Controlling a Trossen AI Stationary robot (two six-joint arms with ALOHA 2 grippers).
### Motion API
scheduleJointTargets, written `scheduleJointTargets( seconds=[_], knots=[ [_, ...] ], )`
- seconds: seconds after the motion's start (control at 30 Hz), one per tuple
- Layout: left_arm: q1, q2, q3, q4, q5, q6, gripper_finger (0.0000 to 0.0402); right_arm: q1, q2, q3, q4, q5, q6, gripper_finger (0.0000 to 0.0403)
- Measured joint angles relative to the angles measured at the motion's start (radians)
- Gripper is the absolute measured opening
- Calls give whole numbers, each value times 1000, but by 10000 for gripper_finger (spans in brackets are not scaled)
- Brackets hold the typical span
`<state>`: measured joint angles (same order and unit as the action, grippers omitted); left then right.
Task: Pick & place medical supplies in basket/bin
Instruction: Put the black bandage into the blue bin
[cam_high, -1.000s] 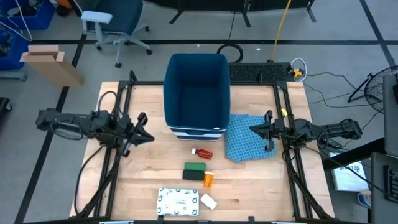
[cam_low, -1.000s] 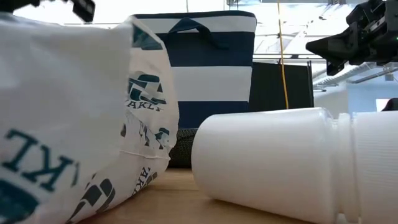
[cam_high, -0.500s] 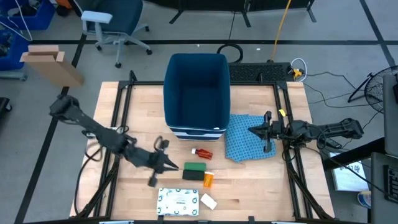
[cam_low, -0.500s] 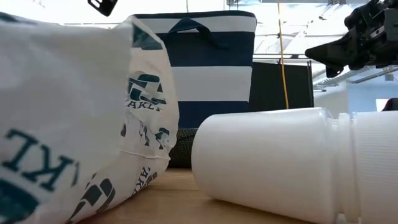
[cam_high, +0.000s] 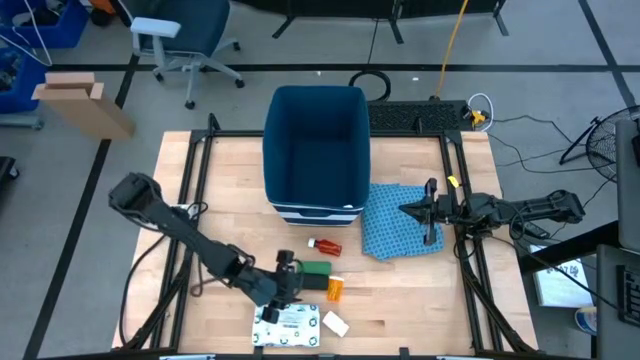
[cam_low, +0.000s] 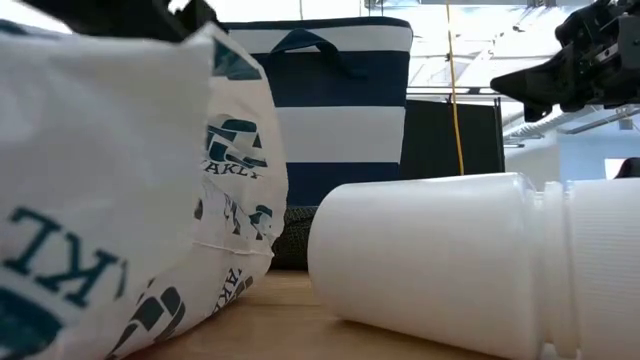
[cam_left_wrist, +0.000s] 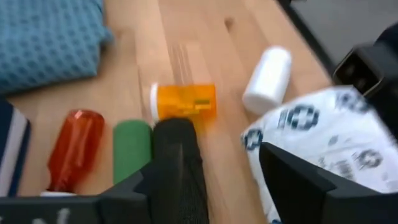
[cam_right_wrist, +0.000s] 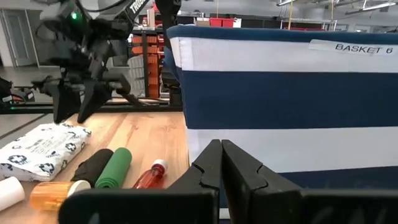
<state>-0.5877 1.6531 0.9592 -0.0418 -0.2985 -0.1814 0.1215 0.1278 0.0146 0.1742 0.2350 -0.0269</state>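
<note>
Dark left hand (cam_high: 290, 283) spread wide above green roll (cam_high: 315, 269) and white speckled packet (cam_high: 288, 325), holding nothing.

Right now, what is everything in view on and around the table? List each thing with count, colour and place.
basket: one, dark blue with white bands, far middle of the table, nothing visible inside
cloth: one, blue patterned, right of the basket
tube: one, red with white cap, in front of the basket
roll: one, green, near side of the tube
pill bottle: one, orange, lying beside the roll
packet: one, white speckled, near table edge
small bottle: one, white, right of the packet
chair: one, off the table, far left
left end effector: open, over the packet's far edge
right end effector: shut, over the cloth
</note>
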Motion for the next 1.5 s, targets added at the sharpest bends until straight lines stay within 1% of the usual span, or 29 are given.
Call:
scheduleJointTargets(
  seconds=[0.2,0.33,0.47,0.6,0.7,0.93,1.0,1.07,1.13,1.33,1.37,1.5],
  knots=[
    [18,61,0,0,0,15,245,0,0,0,0,0,-19,0],
    [34,96,0,5,-8,-5,248,0,0,0,1,0,-19,0],
    [39,152,0,60,-10,8,248,0,0,0,1,0,-19,0],
    [36,215,2,65,-85,26,249,0,0,0,0,0,-17,0],
    [42,250,3,64,-105,27,249,0,0,0,1,0,-9,0],
    [53,260,2,65,-75,23,243,0,0,0,0,0,-10,0],
    [52,250,2,61,-57,30,231,0,0,0,1,0,-10,0],
    [51,233,1,58,-30,38,210,0,0,0,1,0,-11,0],
    [49,215,0,52,-5,43,181,0,0,0,1,0,-11,0],
    [51,146,0,56,20,60,82,0,0,0,1,0,-11,0],
    [50,134,0,48,22,75,73,0,0,0,1,0,-11,0],
    [47,36,0,-15,-1,133,71,0,0,0,1,0,-11,0]
  ],
)
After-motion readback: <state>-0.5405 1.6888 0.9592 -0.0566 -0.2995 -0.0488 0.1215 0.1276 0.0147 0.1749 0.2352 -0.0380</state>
